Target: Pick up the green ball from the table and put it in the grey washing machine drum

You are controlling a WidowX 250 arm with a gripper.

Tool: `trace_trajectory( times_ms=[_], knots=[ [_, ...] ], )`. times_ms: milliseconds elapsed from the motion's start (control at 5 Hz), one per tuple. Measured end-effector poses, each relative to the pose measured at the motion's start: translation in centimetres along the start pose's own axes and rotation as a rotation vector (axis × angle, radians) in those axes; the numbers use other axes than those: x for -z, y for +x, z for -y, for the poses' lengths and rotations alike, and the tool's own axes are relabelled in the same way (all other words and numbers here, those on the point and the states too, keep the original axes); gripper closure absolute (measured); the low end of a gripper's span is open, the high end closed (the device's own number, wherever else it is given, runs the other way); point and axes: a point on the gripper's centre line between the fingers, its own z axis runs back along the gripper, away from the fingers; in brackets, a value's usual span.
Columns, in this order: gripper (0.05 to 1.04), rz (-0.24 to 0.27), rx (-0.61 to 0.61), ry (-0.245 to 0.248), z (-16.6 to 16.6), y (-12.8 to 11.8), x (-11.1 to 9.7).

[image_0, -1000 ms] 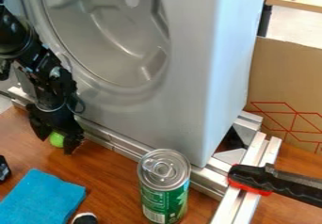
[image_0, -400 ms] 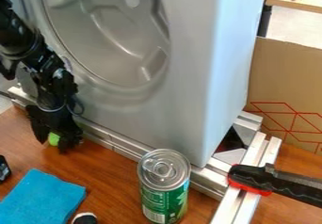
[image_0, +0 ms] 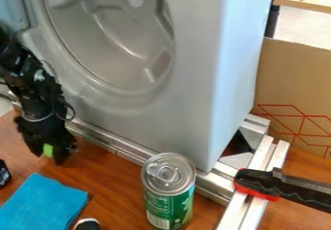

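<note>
"Right, gripper (image_0: 48, 157) first. What do you have in it?"

"Fingers part-way apart, pointing down. Small green object (image_0: 48, 150) sits between them, looks pinched; most of it hidden by the fingers. Clearance beneath: can't tell."

"Handling, then?"

"Your job at this point looks like a steady carry. Even, moderate pressure; the piece seems small, so a crooked pinch could let it roll out. Ease speed, wrist level. Check the bite before you trust it."

"Nearest hazard?"

"Metal rail (image_0: 116, 144), just beside the gripper, along the foot of the big grey panel (image_0: 194, 103). Give your outer finger room on that side; a scrape could twist the grip."

"And farther out on your tabletop (image_0: 113, 176)?"

"Blue cloth (image_0: 44, 205), flat, on the near side. Soft edge, could snag a low fingertip. Green can (image_0: 168, 190), upright, well apart from you, by the rail. Black-and-red handle (image_0: 265, 184) beyond it, lying across the rails. Leave both a wide berth if you swing that way."
</note>
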Motion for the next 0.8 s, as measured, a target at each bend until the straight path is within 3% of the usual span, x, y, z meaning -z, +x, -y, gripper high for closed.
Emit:
trace_trajectory(
  times_ms=[200,400,600,800],
  knots=[
    [0.363,0.059,-0.005,0.012,0.4,-1.6,-3.1],
    [0.363,0.109,0.015,-0.015,1.2,-2.0,-5.5],
    [0.363,0.221,0.07,-0.064,2.9,-0.6,-8.8],
    [0.363,0.354,0.106,-0.155,4.1,1.8,-11.7]
  ],
)
